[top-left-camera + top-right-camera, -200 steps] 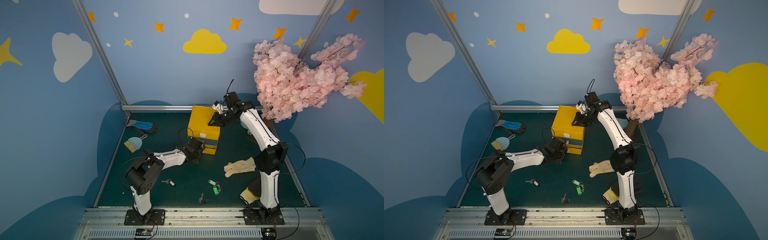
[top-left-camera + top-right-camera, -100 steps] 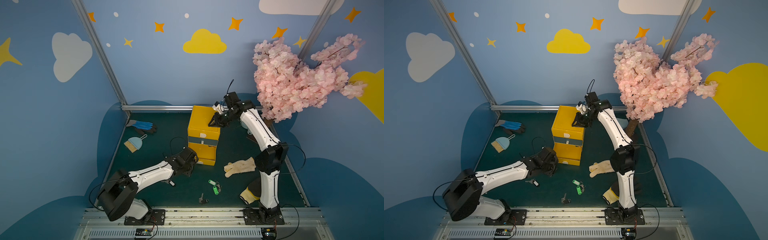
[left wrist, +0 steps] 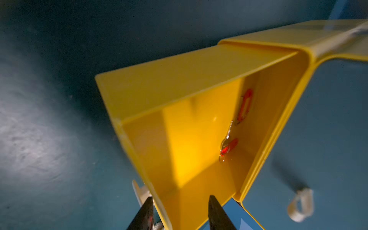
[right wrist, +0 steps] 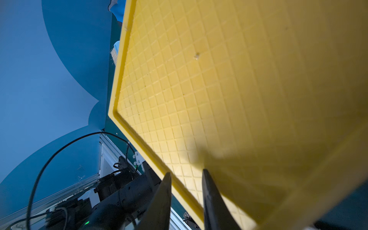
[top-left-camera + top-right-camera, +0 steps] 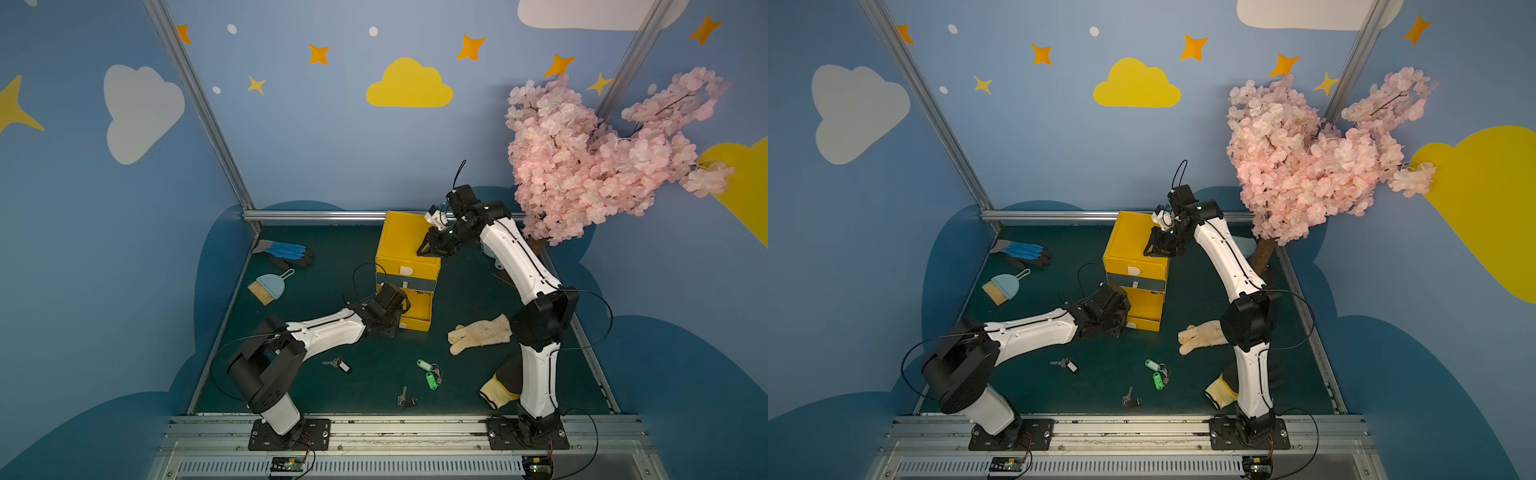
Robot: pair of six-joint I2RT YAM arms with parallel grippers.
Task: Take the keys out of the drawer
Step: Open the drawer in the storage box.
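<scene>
The yellow cabinet (image 5: pixel 405 245) stands at the back, its bottom drawer (image 5: pixel 417 309) pulled out. Inside the drawer (image 3: pixel 199 159) lie keys (image 3: pixel 227 144) with red-orange tags, at the back end. My left gripper (image 3: pixel 180 197) is open and straddles the drawer's front wall, one finger inside and one outside by the white handle; in both top views it (image 5: pixel 397 320) (image 5: pixel 1121 322) sits at the drawer front. My right gripper (image 4: pixel 186 172) is open with its tips at the front edge of the cabinet top (image 5: pixel 426 251). More keys lie on the floor: green-tagged (image 5: pixel 430 374), black-and-white (image 5: pixel 340 365), black (image 5: pixel 406 401).
A blue glove (image 5: pixel 286 252) and a small brush with dustpan (image 5: pixel 268 286) lie at the back left. A cream glove (image 5: pixel 478 334) lies right of the drawer, and a yellow-cuffed glove (image 5: pixel 496 392) lies by the right arm's base. A pink blossom tree (image 5: pixel 590 162) fills the back right.
The bottom drawer has slid out toward the front with my left gripper at its front wall. The left arm's elbow swung low and out. The right arm has stayed on the cabinet top.
</scene>
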